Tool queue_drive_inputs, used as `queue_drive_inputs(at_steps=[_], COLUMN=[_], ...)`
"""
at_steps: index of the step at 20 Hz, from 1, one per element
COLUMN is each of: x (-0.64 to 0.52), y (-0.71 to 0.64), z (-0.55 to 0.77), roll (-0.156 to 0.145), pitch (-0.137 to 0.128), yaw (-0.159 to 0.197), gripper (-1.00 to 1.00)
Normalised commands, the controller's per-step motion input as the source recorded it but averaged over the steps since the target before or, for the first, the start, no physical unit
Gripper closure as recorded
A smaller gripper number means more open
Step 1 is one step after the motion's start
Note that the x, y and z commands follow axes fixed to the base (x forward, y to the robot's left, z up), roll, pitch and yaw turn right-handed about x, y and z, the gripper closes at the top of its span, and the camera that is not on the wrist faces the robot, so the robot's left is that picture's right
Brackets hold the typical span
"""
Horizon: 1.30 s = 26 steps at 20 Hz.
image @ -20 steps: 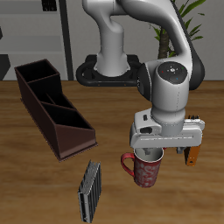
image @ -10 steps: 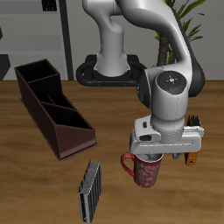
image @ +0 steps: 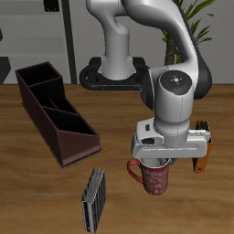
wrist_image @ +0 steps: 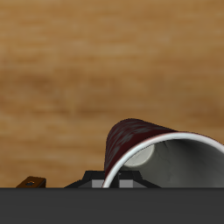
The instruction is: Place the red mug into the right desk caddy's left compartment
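Note:
The red mug (image: 155,176) stands upright on the wooden table near the front edge, with its handle (image: 134,167) pointing toward the caddy. My gripper (image: 159,161) is straight above it and low on its rim, hiding part of the opening. In the wrist view the mug's white rim (wrist_image: 166,144) is very close to my gripper (wrist_image: 118,181), and the jaws look apart with the mug's wall between them. The right desk caddy (image: 55,114), long and dark maroon-brown with inner dividers, lies farther back across the table from the mug, and its compartments hold nothing.
A dark slatted book (image: 93,199) lies near the front edge between the caddy's low end and the mug. A small orange-brown object (image: 203,159) sits just beside my gripper, also in the wrist view (wrist_image: 33,182). The robot base (image: 114,73) stands at the back.
My gripper has come down a little onto the mug's rim and now covers part of the mug's opening. The mug has barely moved.

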Motion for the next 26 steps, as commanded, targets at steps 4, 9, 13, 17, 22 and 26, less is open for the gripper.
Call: queue_drive_inputs(at_steps=[4, 9, 13, 17, 22, 26], x=[-0.1, -0.21, -0.24, -0.21, -0.35, -0.33], y=[-0.11, -0.17, -0.21, -0.19, -0.3, -0.28], z=[0.35, 0.49, 0.55, 0.52, 0.67, 0.49], roll=[-0.01, -0.011, -0.019, -0.012, -0.025, -0.035], pitch=[-0.049, -0.064, -0.072, -0.066, -0.091, -0.063], yaw=[0.001, 0.006, 0.005, -0.008, -0.009, -0.021], gripper=[1.0, 1.0, 1.0, 1.0, 1.0, 1.0])
